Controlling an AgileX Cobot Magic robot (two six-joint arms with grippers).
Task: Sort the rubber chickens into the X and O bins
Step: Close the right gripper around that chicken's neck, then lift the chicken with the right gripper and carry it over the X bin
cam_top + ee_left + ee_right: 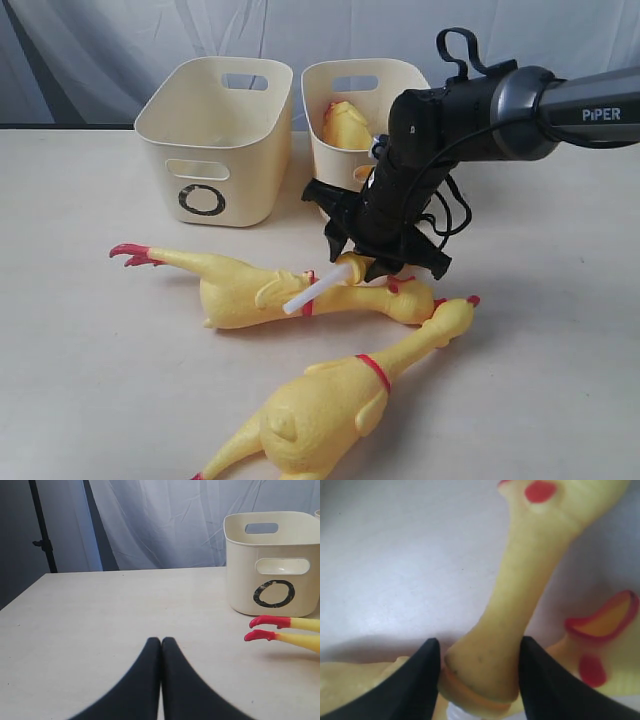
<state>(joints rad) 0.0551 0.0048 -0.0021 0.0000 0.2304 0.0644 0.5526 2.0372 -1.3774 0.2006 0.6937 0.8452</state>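
Note:
My right gripper [362,272] [479,642] is shut on a yellow piece over the neck of a rubber chicken [245,292] [520,595] lying on the table, one black finger on each side of the piece. A white tube [312,291] sticks out of the piece. A second chicken [320,410] lies in front, its head [600,630] near the first one's neck. A third chicken [345,125] sits in the right cream bin [340,70], whose mark is hidden. The O bin [210,150] [272,565] stands to its left. My left gripper [161,641] is shut on nothing, well above the table.
Red chicken feet [267,629] [132,254] point toward the left gripper's side. A white curtain [165,520] hangs behind the table, and a dark stand [42,535] stands off the table's far corner. The right arm [480,110] reaches over the right bin.

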